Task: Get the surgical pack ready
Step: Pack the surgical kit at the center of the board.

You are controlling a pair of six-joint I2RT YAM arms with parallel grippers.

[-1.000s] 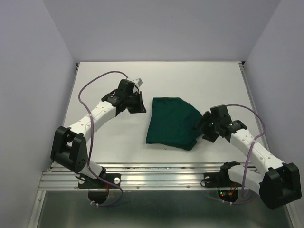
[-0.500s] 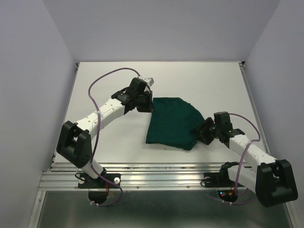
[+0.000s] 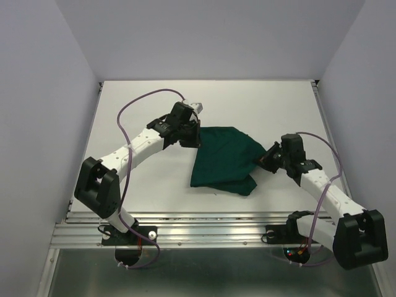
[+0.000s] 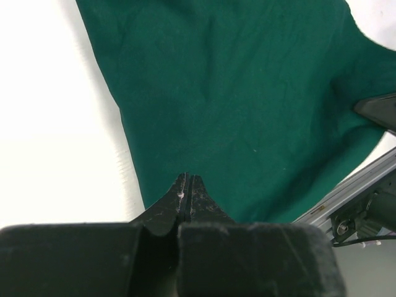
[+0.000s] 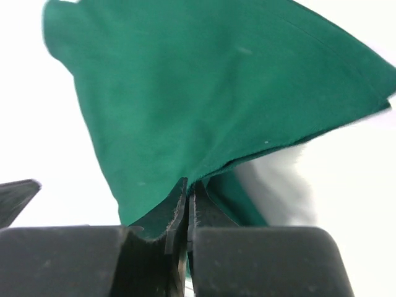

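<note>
The flat white table fills the room's working area. The large dark green cloth drape lies on it in a folded, roughly 4-sided heap, just right of centre and nearer the arms than the far edge.

The 2 arms reach in from either side. The left gripper sits at the drape's far-left corner with its jaws pressed together. From its wrist view the tips are right over the cloth's edge, but I cannot tell whether any fabric is caught between them or whether they only rest on it. The right gripper is at the drape's right-hand corner, its jaws clamped on the cloth. In its wrist view the top layer rises off the table like a tent and its edge runs straight into the closed tips, with a lower layer showing beneath.

To my eye the step in hand is opening the drape out flat by drawing that top layer away.

- The right arm should lift only enough to free 1 layer, then pull outward and low, so the fold peels instead of dragging the whole heap.
- The left tips should hold their corner down as an anchor; if they slip, the drape will slide right with the pull.
- The pinch looks thin, right at the hem, so a slow, steady draw seems safer than a quick tug.
</note>
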